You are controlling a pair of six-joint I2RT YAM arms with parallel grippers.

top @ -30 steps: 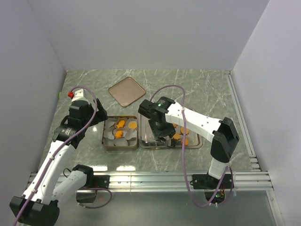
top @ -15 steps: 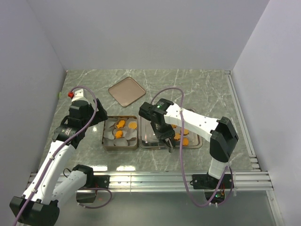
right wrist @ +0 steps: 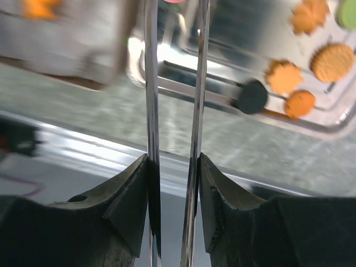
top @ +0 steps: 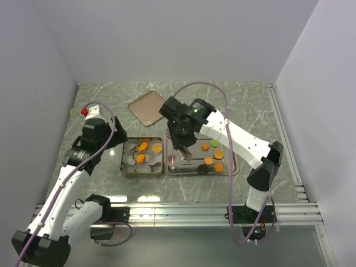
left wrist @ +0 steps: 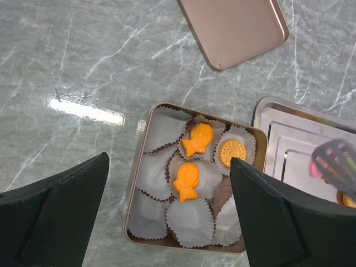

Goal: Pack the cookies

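Observation:
Three orange cookies (left wrist: 187, 181) lie in white paper cups inside the open tin (left wrist: 139, 183), also seen in the top view (top: 123, 161). More cookies lie on the steel tray (top: 173, 166): orange ones (top: 218, 153), a green one (top: 214, 143) and a dark one (top: 203, 170). My right gripper (right wrist: 173, 161) is shut on metal tongs (right wrist: 150, 83), whose black slotted tips hold a pink cookie (left wrist: 320, 167) over the tray's left part beside the tin. My left gripper (left wrist: 169, 161) is open and empty above the tin.
The tin's lid (top: 150, 108) lies flat on the marble table behind the tin and tray. White walls close in the left, back and right. An aluminium rail runs along the near edge.
My right arm has lifted and swung back and left from the tray's front, uncovering the cookies on the tray. The tongs now hang over the tray's left end. The left arm has not moved.

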